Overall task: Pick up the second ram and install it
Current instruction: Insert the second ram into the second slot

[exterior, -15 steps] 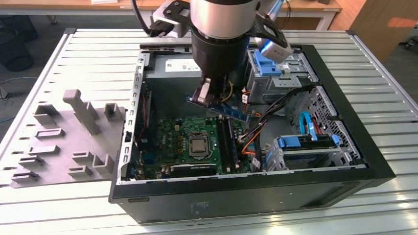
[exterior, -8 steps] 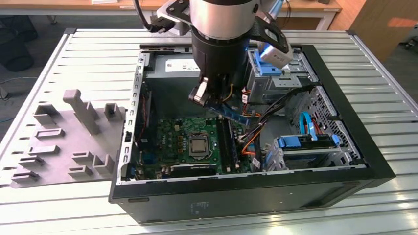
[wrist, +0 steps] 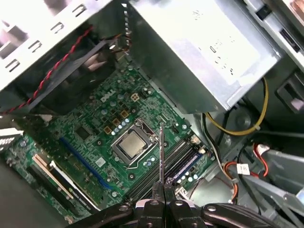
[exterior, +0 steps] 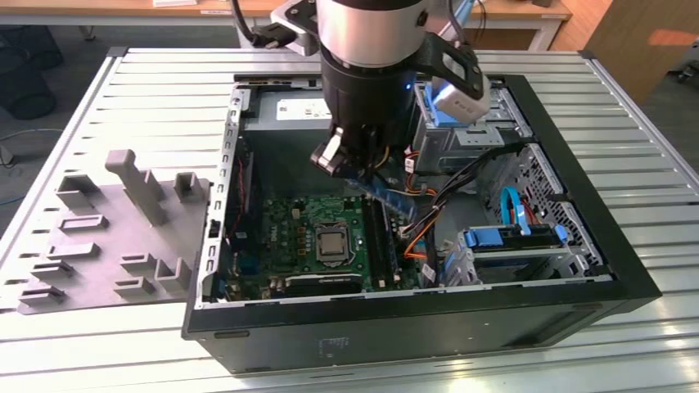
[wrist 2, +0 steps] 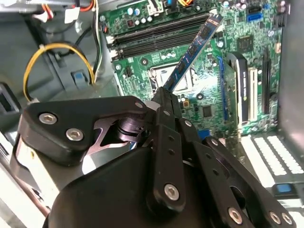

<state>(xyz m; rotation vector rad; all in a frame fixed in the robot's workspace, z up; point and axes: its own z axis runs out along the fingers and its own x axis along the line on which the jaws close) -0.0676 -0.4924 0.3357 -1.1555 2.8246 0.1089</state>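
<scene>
My gripper (exterior: 352, 166) is shut on the second ram (exterior: 385, 198), a thin dark stick that hangs tilted inside the open computer case (exterior: 437, 303). The stick is above the green motherboard (exterior: 317, 237), near the long black memory slots (exterior: 377, 244), and it touches no slot. In the second wrist view the ram (wrist 2: 192, 50) reaches out from the closed fingers (wrist 2: 161, 114) toward the slots (wrist 2: 156, 34). In the first wrist view the ram (wrist: 161, 156) shows edge-on, above the board between the processor socket (wrist: 133, 145) and the slots (wrist: 183, 159).
A grey moulded fixture tray (exterior: 110, 237) lies on the slatted table at the exterior view's left. Inside the case are a metal power supply box (wrist: 204, 52), a drive cage with blue parts (exterior: 513, 241), and orange, yellow and black cables (exterior: 421, 237) close beside the slots.
</scene>
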